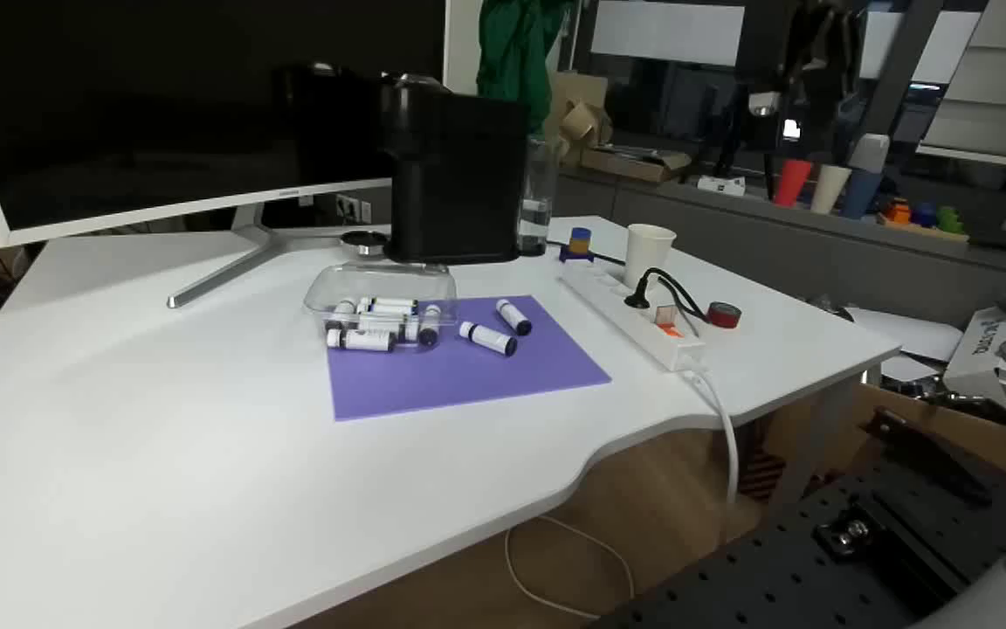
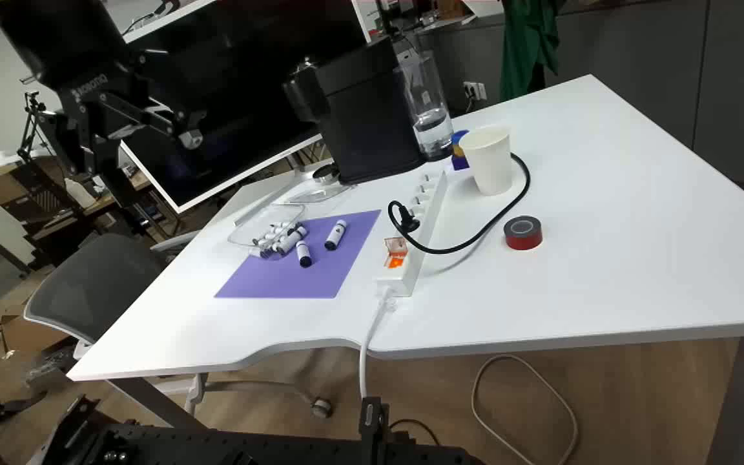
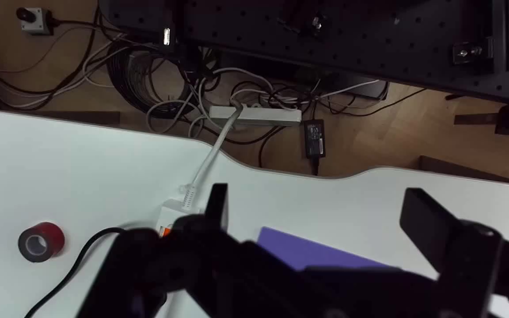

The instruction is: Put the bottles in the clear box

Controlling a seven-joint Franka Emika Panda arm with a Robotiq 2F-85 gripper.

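The clear box stands at the back left of a purple mat, with a see-through flap rising behind it. It also shows in an exterior view. Several white bottles with dark caps lie clustered in it; one bottle is at its front edge, and I cannot tell if it is inside. Two loose bottles lie on the mat beside it, one nearer and one farther. My gripper is open and empty, high above the table. In the wrist view no bottles or box show.
A white power strip with cables lies beside the mat. Near it are a white cup and a red tape roll. A black machine and a large monitor stand behind. The table's front edge curves inward.
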